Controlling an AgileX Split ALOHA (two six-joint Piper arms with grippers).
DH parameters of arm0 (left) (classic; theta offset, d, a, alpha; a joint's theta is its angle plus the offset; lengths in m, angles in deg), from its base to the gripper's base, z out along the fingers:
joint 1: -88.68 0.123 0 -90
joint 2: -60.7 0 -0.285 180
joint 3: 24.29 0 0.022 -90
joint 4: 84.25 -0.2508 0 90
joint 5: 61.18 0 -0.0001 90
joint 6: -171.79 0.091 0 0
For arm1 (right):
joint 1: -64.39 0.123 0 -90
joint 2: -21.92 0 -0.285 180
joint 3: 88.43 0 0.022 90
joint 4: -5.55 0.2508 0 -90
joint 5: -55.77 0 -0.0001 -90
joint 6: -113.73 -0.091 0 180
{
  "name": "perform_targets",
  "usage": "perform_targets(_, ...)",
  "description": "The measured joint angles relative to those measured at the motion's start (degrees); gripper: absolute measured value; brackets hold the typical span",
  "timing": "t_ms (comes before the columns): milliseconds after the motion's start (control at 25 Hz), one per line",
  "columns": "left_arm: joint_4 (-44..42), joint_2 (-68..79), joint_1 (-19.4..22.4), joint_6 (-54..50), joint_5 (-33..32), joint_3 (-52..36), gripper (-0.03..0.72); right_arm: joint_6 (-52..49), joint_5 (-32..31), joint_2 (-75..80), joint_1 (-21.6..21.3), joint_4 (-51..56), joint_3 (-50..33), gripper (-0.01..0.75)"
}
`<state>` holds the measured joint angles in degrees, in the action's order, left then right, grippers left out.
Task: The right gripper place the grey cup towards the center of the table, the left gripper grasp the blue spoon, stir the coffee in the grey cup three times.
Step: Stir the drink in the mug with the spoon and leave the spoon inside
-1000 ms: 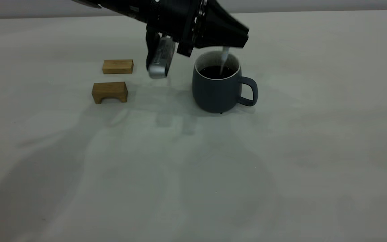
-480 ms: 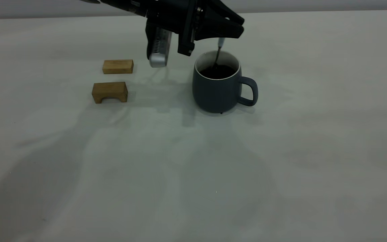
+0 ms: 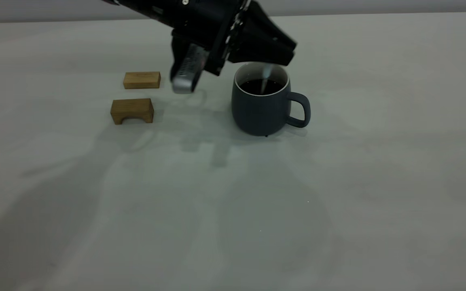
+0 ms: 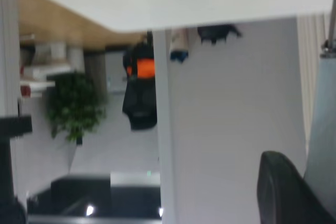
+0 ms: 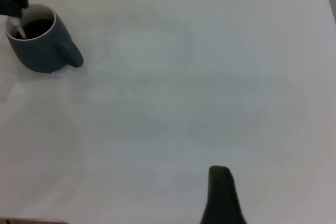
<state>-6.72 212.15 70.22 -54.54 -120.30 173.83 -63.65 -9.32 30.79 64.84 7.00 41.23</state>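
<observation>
The grey cup (image 3: 260,110) stands upright on the table (image 3: 233,202) with its handle toward the right, and dark coffee (image 3: 263,86) fills it. My left gripper (image 3: 272,56) hovers just above the rim, shut on the blue spoon (image 3: 265,76), whose lower end dips into the coffee. In the left wrist view one dark finger (image 4: 286,192) lies against the pale spoon handle (image 4: 321,129). The right wrist view shows the cup (image 5: 39,51) far off with the spoon (image 5: 17,29) in it. The right gripper is out of the exterior view; one finger (image 5: 220,195) hangs over bare table, open.
Two brown wooden blocks sit left of the cup: a flat one (image 3: 142,80) farther back and an arched one (image 3: 132,110) nearer. The left arm's silver wrist camera (image 3: 184,74) hangs between the blocks and the cup.
The left gripper lifted and levelled half a second ago, then tipped down again over the cup. The spoon has shifted inside the coffee. The cup has stayed in place.
</observation>
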Motion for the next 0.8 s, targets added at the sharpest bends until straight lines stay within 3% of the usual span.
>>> perform_targets(360,2.64,0.00,1.52,10.60,5.40,0.00,0.133,0.00,0.00,0.00,0.00,0.00,0.00,0.582)
perform_targets(800,9.17,0.11,0.19,13.52,0.12,0.00,0.131,0.00,0.00,0.00,0.00,0.00,0.00,0.582)
